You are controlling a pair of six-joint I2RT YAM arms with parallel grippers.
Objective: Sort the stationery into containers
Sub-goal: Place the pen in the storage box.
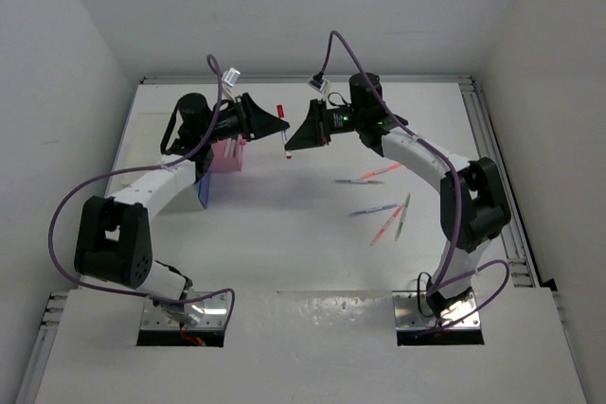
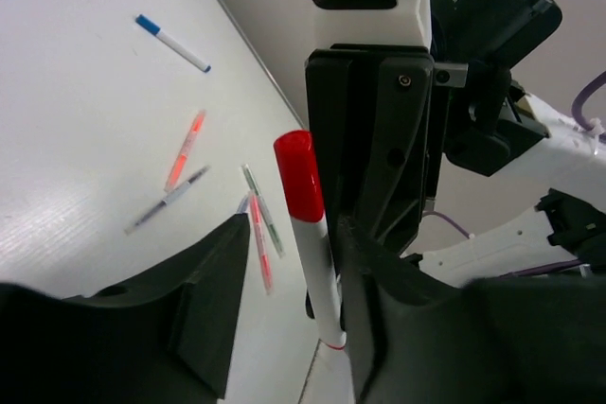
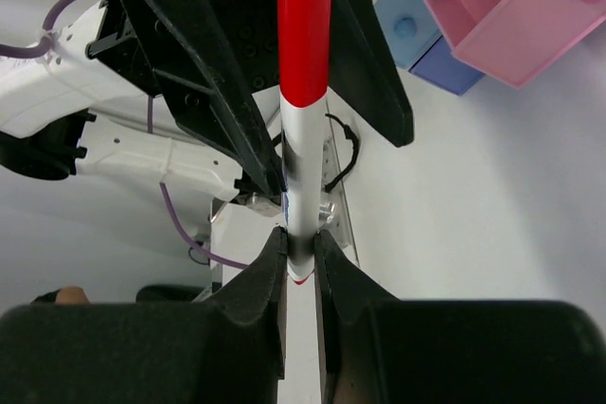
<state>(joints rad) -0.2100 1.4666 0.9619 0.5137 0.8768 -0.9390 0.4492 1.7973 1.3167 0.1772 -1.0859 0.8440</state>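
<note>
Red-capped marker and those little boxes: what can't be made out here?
- Pink box contents: top view, left arm partly covers it; right wrist view, frame edge cuts it.
- Blue box: top view, mostly under the left arm.
- Red-capped marker lower tip: right wrist view, hidden between the right gripper fingers.
- Loose pens lettering: too small in top view.

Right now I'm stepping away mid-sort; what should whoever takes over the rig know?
Right fingers shut on the red-capped marker at its white end, mid-air. Left fingers open around it: handover looks unfinished. The pink box, drawer open, and the blue box stand at the left of the table; contents unclear. Several loose pens lie at its right. Left to do: box this marker, then those pens.
</note>
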